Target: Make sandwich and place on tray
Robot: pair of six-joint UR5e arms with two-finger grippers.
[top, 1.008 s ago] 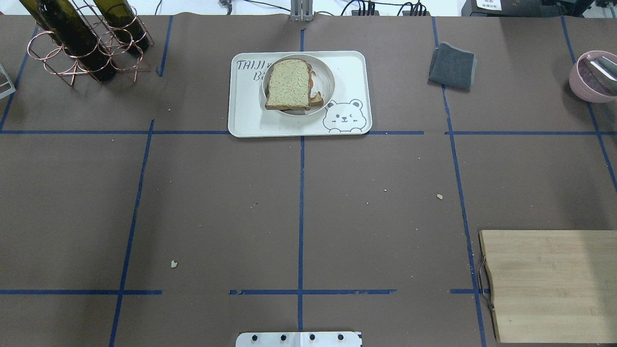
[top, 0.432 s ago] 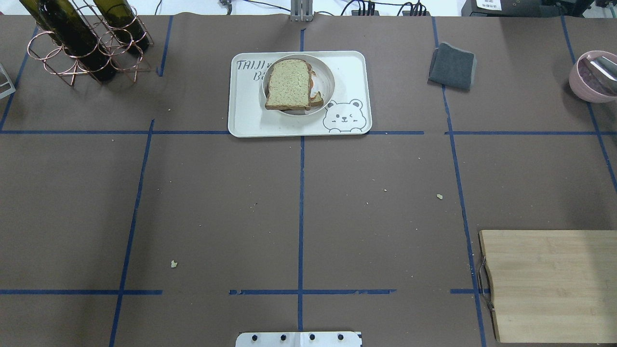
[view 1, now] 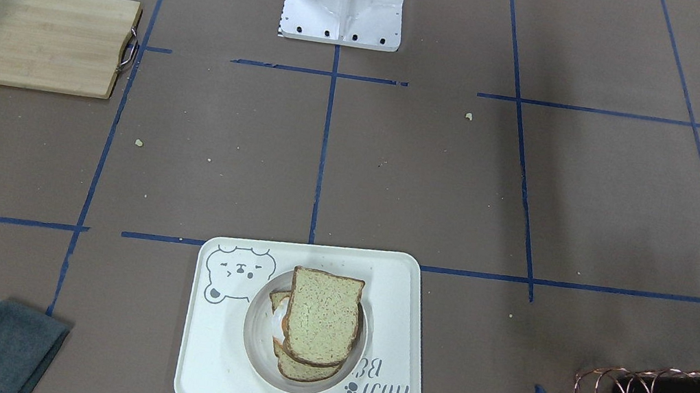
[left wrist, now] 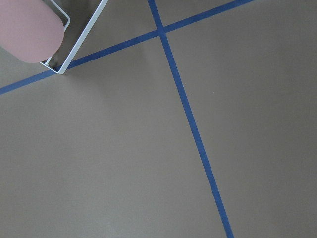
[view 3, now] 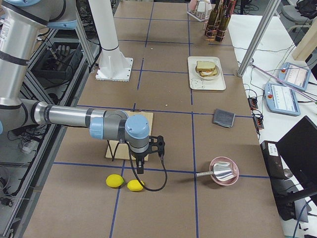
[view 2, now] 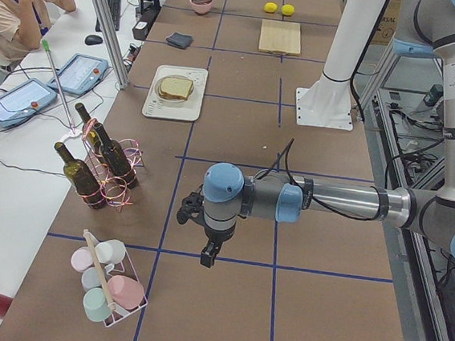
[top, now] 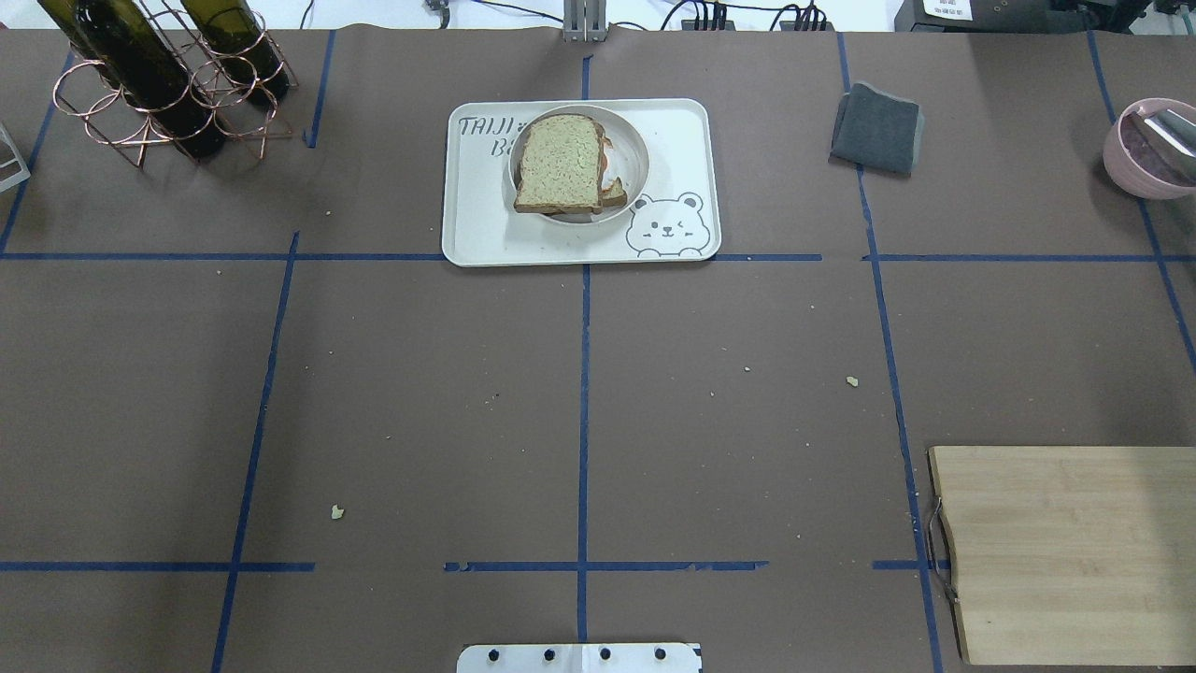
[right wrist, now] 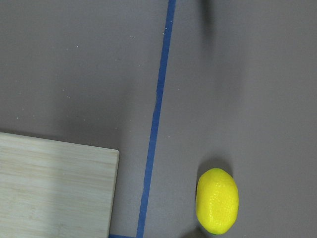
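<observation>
One sandwich on one tray at the far edge; both arms out over the ends of the worktop.

At the near edge, the left gripper [view 2: 209, 254] hangs over the left end beside a wire rack of mugs [view 2: 111, 288], and the right gripper [view 3: 140, 167] over the right end above two lemons [view 3: 115, 181] and one bamboo cutting board [top: 1065, 551]; I cannot tell whether either is released or clenched. At the middle of the far edge lies the tray [top: 675, 126], lettered "TAIJI BE…" beside one bear drawing. On it, in one round white dish [top: 638, 159], sits the sandwich [top: 561, 166]: two speckled slices stacked askew, with egg showing between. One grey cloth [top: 876, 128] lies toward the right. One pink bowl [top: 1135, 178] is at the far-right corner, three green wine bottles [view 2: 119, 164] at the far-left.
</observation>
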